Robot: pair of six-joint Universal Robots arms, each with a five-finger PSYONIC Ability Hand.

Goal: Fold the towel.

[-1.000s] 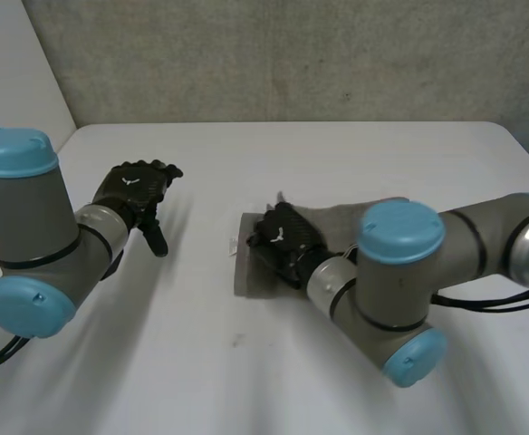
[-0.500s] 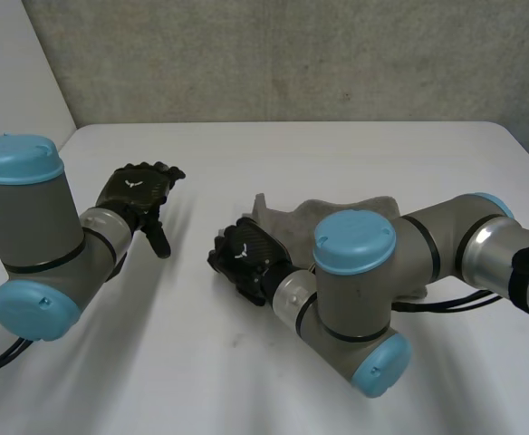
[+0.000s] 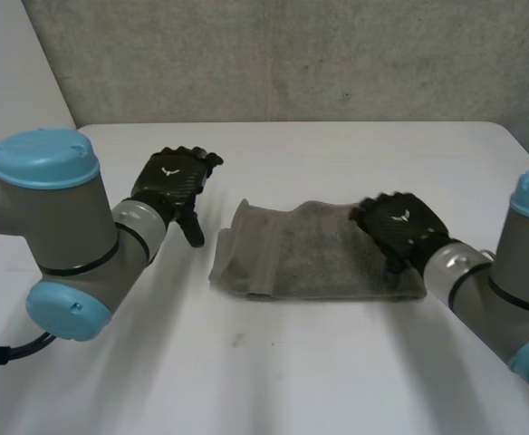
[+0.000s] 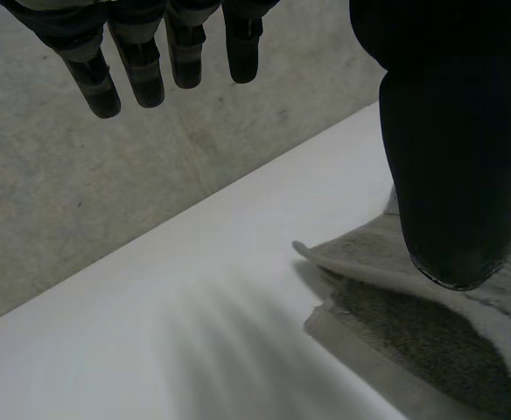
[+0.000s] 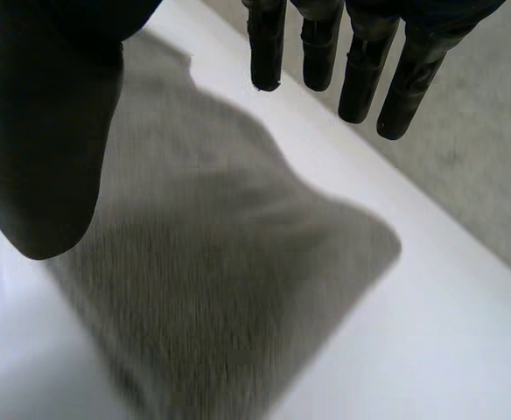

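Right hand (image 3: 400, 225) spread over towel (image 3: 310, 258), left hand (image 3: 169, 181) beside

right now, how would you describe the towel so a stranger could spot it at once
On the white table, between the left hand and the right hand, lies the towel. It is a grey cloth, one end under the right hand, the only soft thing there.

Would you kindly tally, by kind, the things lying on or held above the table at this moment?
Towels: 1, the grey towel lying on the white table.
Robot hands: 2, the left hand beside one end of the towel and the right hand above the other end, both open.
Total: 3
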